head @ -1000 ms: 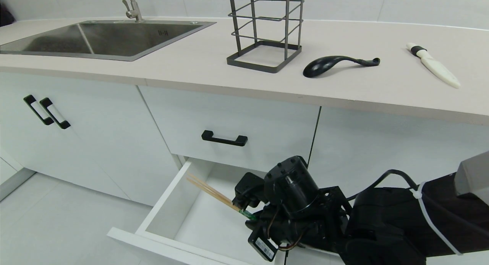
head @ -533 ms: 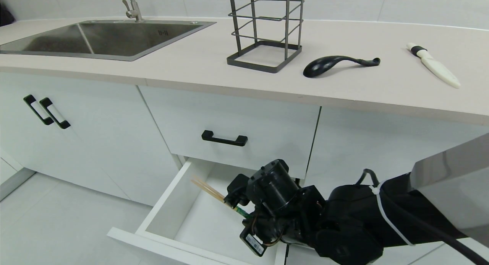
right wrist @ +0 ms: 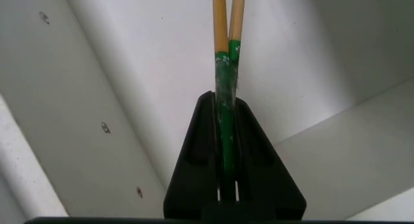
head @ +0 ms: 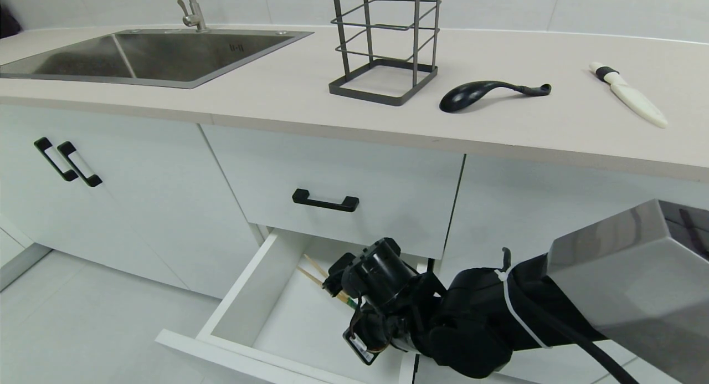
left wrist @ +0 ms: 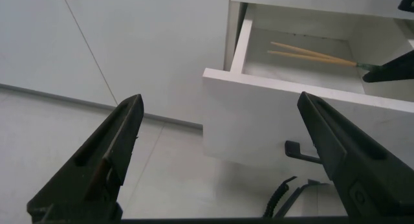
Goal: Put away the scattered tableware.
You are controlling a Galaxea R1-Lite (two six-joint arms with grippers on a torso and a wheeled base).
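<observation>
Head view: my right arm (head: 476, 317) covers the chopsticks (head: 312, 269) at their held ends, plus the drawer (head: 238, 295) front right corner. Rack (head: 382, 90) top and faucet (head: 191, 10) spout cut off at frame edge.

Bright, even light from overhead, just soft shadows under the counter (head: 277, 96) lip and down in the open drawer (head: 243, 295), mild sheen on the steel sink (head: 183, 54), and the head view bends a bit toward its edges.

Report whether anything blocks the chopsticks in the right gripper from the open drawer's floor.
Nothing visible does. The chopsticks, clamped in the right gripper, hang inside the open drawer, with only its white floor beneath them.
</observation>
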